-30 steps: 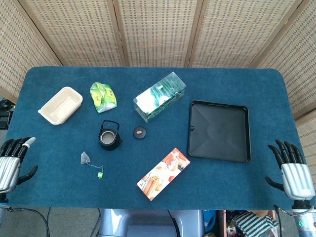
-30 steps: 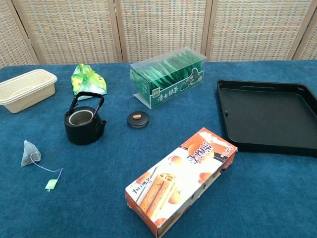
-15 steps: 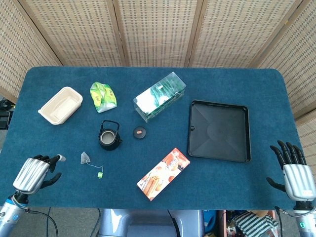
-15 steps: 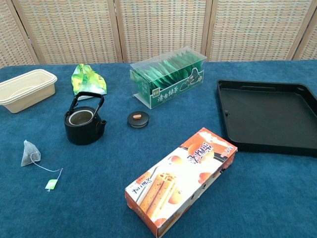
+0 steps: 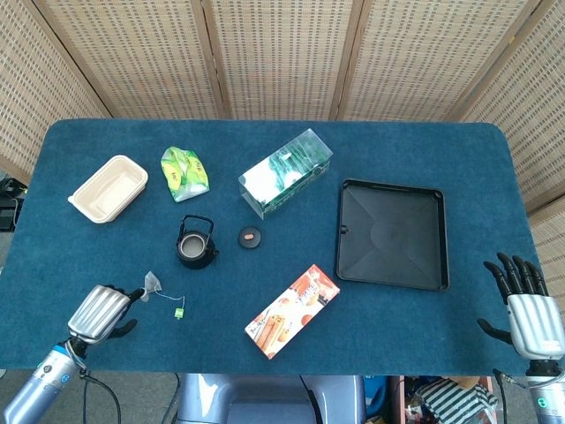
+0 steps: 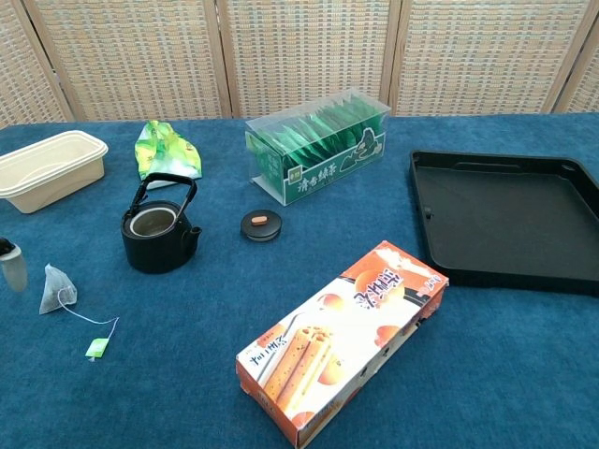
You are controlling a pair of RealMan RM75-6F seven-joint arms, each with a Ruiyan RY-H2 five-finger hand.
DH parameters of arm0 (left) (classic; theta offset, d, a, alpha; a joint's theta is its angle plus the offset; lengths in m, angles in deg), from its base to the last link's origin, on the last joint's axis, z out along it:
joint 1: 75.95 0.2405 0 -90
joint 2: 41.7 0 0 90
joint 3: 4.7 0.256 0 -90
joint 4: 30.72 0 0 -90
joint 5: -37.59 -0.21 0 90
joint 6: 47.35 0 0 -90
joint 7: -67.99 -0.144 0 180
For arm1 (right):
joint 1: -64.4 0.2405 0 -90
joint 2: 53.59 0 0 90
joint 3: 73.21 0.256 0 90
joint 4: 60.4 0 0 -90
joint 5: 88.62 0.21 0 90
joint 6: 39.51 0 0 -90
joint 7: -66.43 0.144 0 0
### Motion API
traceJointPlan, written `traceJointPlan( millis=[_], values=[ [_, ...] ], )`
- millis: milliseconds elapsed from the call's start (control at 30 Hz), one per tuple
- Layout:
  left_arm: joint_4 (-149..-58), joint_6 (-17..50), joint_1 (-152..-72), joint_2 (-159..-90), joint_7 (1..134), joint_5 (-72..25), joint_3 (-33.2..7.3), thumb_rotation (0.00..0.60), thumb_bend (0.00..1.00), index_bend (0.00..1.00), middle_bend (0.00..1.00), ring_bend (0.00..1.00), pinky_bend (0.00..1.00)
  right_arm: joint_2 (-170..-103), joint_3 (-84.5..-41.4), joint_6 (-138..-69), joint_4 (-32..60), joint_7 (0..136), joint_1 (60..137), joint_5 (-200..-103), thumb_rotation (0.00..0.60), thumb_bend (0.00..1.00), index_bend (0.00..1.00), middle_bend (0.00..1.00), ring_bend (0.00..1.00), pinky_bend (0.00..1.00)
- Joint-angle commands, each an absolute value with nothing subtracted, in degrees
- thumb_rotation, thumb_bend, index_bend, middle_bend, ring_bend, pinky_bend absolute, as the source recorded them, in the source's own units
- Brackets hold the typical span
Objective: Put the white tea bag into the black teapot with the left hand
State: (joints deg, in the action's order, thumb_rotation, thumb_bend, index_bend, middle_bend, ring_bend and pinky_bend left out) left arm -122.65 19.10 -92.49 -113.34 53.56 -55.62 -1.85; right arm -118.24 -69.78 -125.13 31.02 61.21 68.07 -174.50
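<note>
The white tea bag (image 5: 153,282) (image 6: 56,287) lies on the blue cloth, its string running to a green tag (image 5: 178,313) (image 6: 95,348). The lidless black teapot (image 5: 195,245) (image 6: 160,229) stands upright just behind and right of it. My left hand (image 5: 101,310) hovers left of the bag with fingers apart and holds nothing; a fingertip (image 6: 11,262) shows at the chest view's left edge. My right hand (image 5: 524,306) stays open at the table's front right corner, empty.
The teapot lid (image 5: 251,237) lies right of the pot. A green tea box (image 5: 284,172), green packet (image 5: 184,171) and cream container (image 5: 108,187) sit behind. A black tray (image 5: 391,233) is at the right, a biscuit box (image 5: 292,310) in front.
My left hand has moved rightward along the front edge, from the table's left corner to just beside the tea bag. The right hand has barely shifted.
</note>
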Motion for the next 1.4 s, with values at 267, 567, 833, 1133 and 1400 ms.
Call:
traceJointPlan(
  millis=[267, 567, 833, 1133, 1400],
  values=[
    [-123.2, 13.8, -95.8, -116.8, 49.3, -51.4, -2.9, 0.600, 0.30, 0.48, 0.76, 0.67, 0.64, -117.9, -69.9, -125.4, 31.5, 60.9, 67.8, -174.4, 0.600, 0.00, 0.17, 0.14, 0.01, 0.12],
    [-122.3, 11.2, -98.1, -120.0, 47.4, -48.4, -4.2, 0.600, 0.30, 0.53, 0.76, 0.67, 0.64, -117.7, -69.9, -125.5, 31.7, 60.7, 67.6, -174.4, 0.600, 0.00, 0.17, 0.14, 0.01, 0.12],
    [-120.9, 9.1, -100.3, -122.9, 45.8, -46.1, -4.7, 0.600, 0.30, 0.58, 0.76, 0.67, 0.64, -117.7, -69.9, -125.4, 31.6, 61.0, 67.3, -173.9, 0.600, 0.00, 0.17, 0.14, 0.01, 0.12],
    [-120.3, 6.7, -101.8, -124.3, 42.8, -42.1, -4.7, 0.600, 0.30, 0.58, 0.76, 0.67, 0.64, -117.5, -70.0, -125.7, 31.3, 61.6, 66.9, -173.9, 0.600, 0.00, 0.17, 0.14, 0.01, 0.12],
    [-120.8, 5.3, -103.2, -124.9, 39.9, -38.8, -4.9, 0.600, 0.30, 0.58, 0.76, 0.67, 0.64, -117.5, -70.0, -125.9, 31.0, 62.2, 66.6, -173.7, 0.600, 0.00, 0.17, 0.14, 0.01, 0.12]
  ],
)
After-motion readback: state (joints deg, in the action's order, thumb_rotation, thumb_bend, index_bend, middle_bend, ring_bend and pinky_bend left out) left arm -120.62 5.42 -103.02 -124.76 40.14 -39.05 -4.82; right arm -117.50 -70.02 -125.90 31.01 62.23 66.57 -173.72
